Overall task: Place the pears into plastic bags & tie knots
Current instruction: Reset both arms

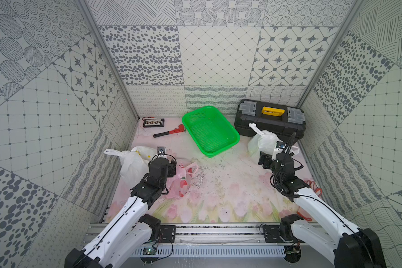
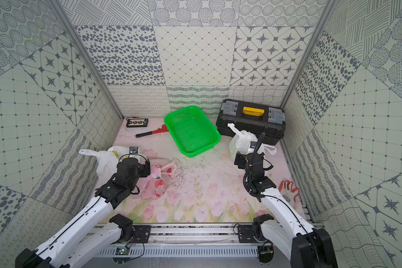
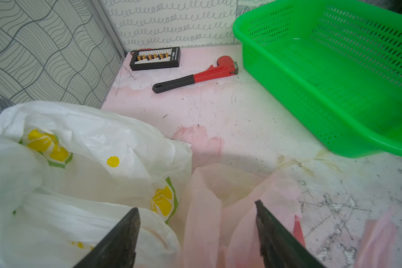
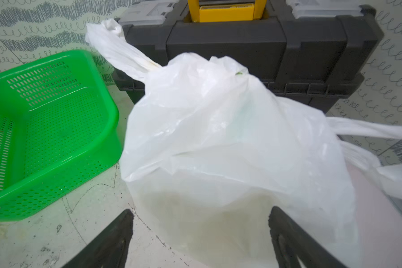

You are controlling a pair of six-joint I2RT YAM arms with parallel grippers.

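- The right claw [image 4: 200,210] is standing wide open and gripping nothing. The plain white bag [image 4: 230,139] is sitting just ahead of it, its lower bulge showing between the two fingers.
- That bag is resting on the table [image 1: 230,185] at the far right, just in front of the black toolbox [image 1: 269,123] and beside the green basket [image 4: 44,79].
- The left claw [image 3: 195,206] is likewise standing open and empty. It is hovering over the pink bag [image 3: 218,197], with the lemon-print bag [image 3: 91,150] lying just to its left.
- Both arms are reaching forward from the near rail, claws tipping forward and down. The left one is angling forward and a little right, the right one toward the far right corner.
- The plain white bag is standing upright. One handle [image 4: 116,46] is pointing up toward the toolbox, the other is trailing off to the right.
- The pink bag is lying flat, its length running from near-left to far-right in both top views.
- The pears are not showing clearly through the plastic.
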